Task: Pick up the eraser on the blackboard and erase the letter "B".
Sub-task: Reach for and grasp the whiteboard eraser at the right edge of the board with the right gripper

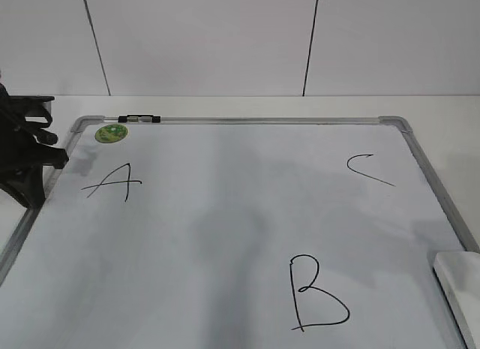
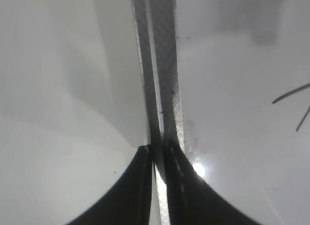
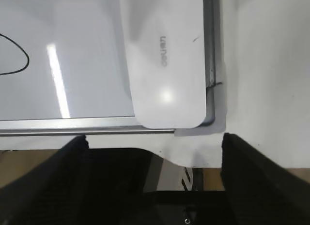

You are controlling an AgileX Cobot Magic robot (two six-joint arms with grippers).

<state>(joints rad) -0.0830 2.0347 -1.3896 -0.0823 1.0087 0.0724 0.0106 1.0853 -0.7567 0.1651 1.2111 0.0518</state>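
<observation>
The blackboard [image 1: 262,120] is a white board with a grey frame, lying flat. The letter "B" [image 1: 315,293] is drawn in black at its near middle. The white eraser [image 1: 459,289] lies at the board's near right corner. In the right wrist view the eraser [image 3: 164,55] lies just ahead of my right gripper [image 3: 154,138], which is open, empty and back over the table edge. A curved black stroke [image 3: 19,55] shows at that view's left. My left gripper [image 2: 157,150] is shut and empty over the board's left frame [image 2: 164,65]; it also shows in the exterior view [image 1: 52,155].
A black "A" [image 1: 112,182] is at the far left and a black "C" [image 1: 367,169] at the far right. A round green sticker [image 1: 111,133] sits at the far left corner, next to a black clip [image 1: 140,118] on the frame. A white wall stands behind.
</observation>
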